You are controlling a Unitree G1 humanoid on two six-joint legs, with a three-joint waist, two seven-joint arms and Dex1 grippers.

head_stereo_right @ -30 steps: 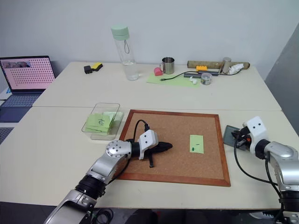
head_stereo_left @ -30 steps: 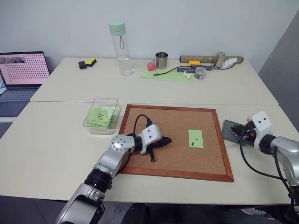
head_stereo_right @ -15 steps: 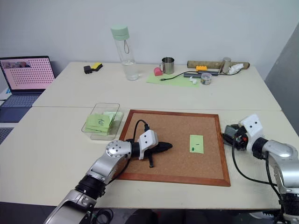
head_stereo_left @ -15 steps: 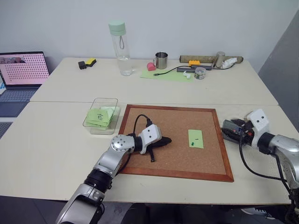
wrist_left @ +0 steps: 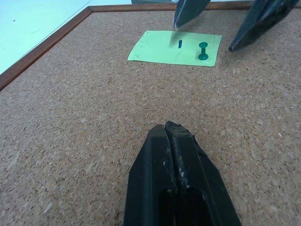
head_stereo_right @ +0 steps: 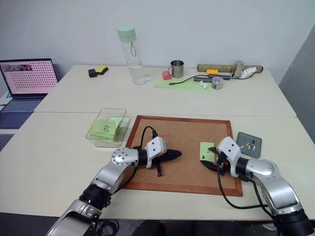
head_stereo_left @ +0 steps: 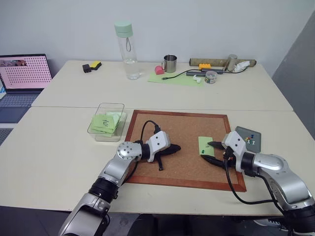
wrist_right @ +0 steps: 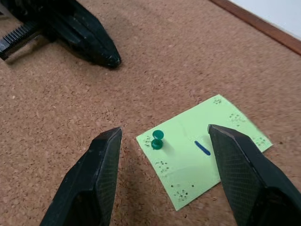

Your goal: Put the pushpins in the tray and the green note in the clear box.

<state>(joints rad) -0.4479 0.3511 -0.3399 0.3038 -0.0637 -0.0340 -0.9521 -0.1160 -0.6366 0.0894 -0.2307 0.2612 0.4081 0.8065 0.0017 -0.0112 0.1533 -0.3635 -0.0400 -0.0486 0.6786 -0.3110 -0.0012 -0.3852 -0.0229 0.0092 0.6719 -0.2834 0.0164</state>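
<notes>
Laptop [head_stereo_left: 24, 78] cut off by left edge in head views; screen pattern too small to read.

Notes in clear box [head_stereo_left: 107, 121]: count and markings too small to tell.

Pushpins in tray [head_stereo_left: 248, 139]: tiny coloured specks, number unclear.

Green note [head_stereo_left: 206, 146]: near corner hidden behind right gripper [head_stereo_left: 210, 152] in head views.

Right gripper fingers [wrist_left: 190, 10] cut off by frame edge in left wrist view.

Items at far table edge, beyond metal mug [head_stereo_left: 170, 63], too small to identify.

Right arm's lower part cut off by frame corner.
</notes>
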